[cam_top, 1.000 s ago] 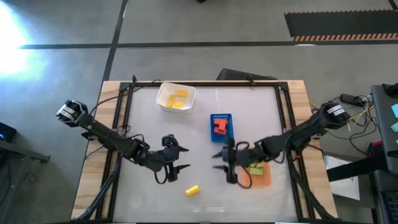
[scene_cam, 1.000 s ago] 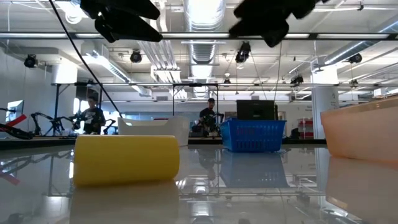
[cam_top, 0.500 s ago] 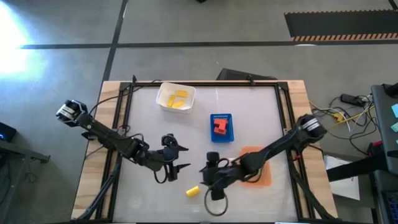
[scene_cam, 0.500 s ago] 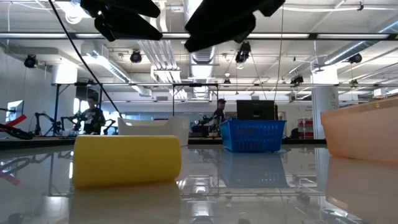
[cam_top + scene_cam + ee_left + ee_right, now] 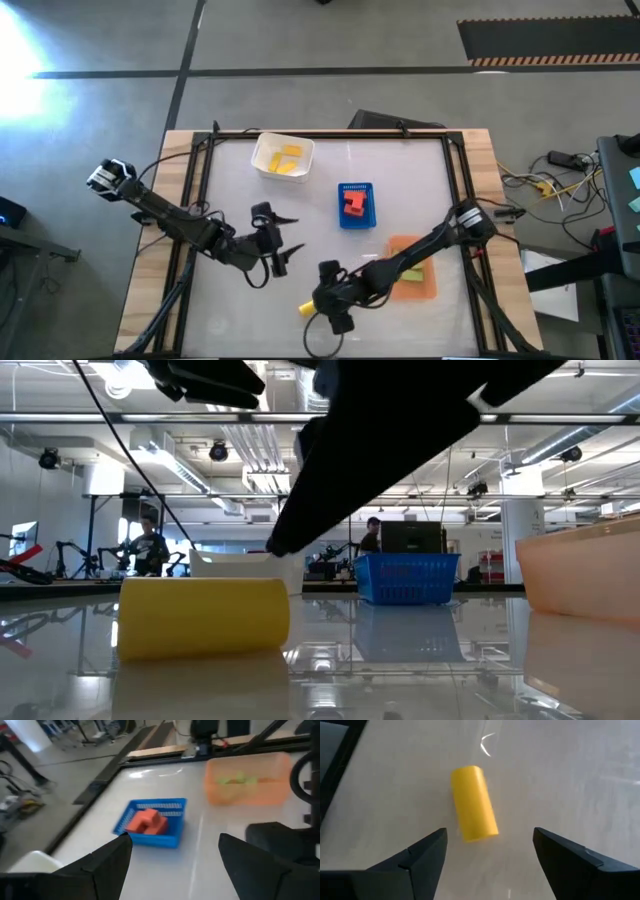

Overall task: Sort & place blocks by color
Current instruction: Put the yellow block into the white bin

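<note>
**Right gripper spread over the loose yellow block**

The right gripper (image 5: 490, 855), fingers wide apart and empty, hovers just beside the yellow block (image 5: 308, 307) near the table's front edge. Left gripper (image 5: 272, 238) waits mid-table, also spread. Red blocks (image 5: 353, 203) fill the blue tray (image 5: 357, 222).

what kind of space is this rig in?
Looks like a robotics lab or workshop: exposed ceiling ducts and strip lights, other arm rigs on benches behind, people at workstations, and hazard-striped matting on a concrete floor.
</note>
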`<state>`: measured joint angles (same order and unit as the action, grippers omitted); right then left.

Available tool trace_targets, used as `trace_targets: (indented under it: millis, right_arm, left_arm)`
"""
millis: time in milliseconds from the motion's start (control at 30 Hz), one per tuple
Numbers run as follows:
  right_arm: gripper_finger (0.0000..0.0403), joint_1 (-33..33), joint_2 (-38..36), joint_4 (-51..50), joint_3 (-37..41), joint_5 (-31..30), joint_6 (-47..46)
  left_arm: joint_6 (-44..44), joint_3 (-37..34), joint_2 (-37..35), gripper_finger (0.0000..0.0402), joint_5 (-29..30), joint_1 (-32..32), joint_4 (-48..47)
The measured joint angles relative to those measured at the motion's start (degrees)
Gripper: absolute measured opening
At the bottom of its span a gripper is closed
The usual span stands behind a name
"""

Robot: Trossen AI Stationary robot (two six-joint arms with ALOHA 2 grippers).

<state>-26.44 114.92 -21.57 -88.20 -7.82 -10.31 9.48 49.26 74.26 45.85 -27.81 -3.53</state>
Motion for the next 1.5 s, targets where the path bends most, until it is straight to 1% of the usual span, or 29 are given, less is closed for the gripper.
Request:
trace_targets:
  millis: [67, 133, 500, 633, 733, 833, 900, 1000, 1133, 1167, 1333, 1433, 1500]
  right_arm:
    - [0.0281, 0.6, 0.7, 0.0, -0.6, 1.1, -0.8]
    - [0.0275, 1.1, 0.8, 0.9, -0.7, 1.6, -1.0]
    - [0.0259, 1.3, 1.6, 4.8, -0.6, 2.3, -2.2]
    - [0.0258, 1.9, 4.7, 9.1, -0.5, 6.6, -2.6]
    - [0.0256, 3.6, 6.3, 10.8, -0.5, 11.2, -4.5]
    - [0.0248, 5.3, 7.7, 12.0, -0.6, 15.4, -5.4]
    - [0.0236, 5.8, 8.1, 12.6, -0.7, 16.3, -5.5]
    - [0.0203, 6.2, 8.3, 13.0, -0.7, 16.6, -5.2]
    - [0.0132, 6.3, 8.4, 13.1, -0.7, 16.5, -4.7]
    - [0.012, 6.3, 8.4, 13.1, -0.7, 16.5, -4.6]
    - [0.0119, 6.2, 7.5, 12.5, -0.6, 16.5, 0.0]
    - [0.0119, 6.1, 4.9, 9.7, -0.5, 12.2, 4.3]
    - [0.0119, 5.9, 2.1, 5.7, -0.5, 7.6, 7.1]
  left_arm:
    - [-1.4, -0.2, -0.8, 0.0281, 1.3, 0.0, -0.6]
    - [-2.5, -0.2, -1.5, 0.0281, 1.3, 0.0, -0.5]
    - [-2.3, -0.2, -2.5, 0.0281, 1.3, -0.8, -3.5]
    - [-2.3, -0.2, -2.5, 0.0281, 1.3, -0.8, -3.5]
    - [-2.3, -0.2, -2.5, 0.0281, 1.3, -0.8, -3.5]
    - [-2.3, -0.2, -2.5, 0.0281, 1.3, -0.8, -3.5]
    - [-2.3, -0.2, -2.5, 0.0281, 1.3, -0.8, -3.5]
    - [-2.3, -0.2, -2.5, 0.0281, 1.3, -0.8, -3.5]
    - [-2.3, -0.2, -2.4, 0.0281, 1.3, -0.8, -3.5]
    - [-2.3, -0.2, -2.4, 0.0281, 1.3, -0.8, -3.5]
    - [-2.2, -0.2, -2.4, 0.0281, 1.2, -0.9, -3.1]
    - [-2.2, -0.2, -2.4, 0.0281, 1.2, -1.3, -2.9]
    - [-2.2, -0.2, -2.4, 0.0281, 1.2, -1.6, -2.9]
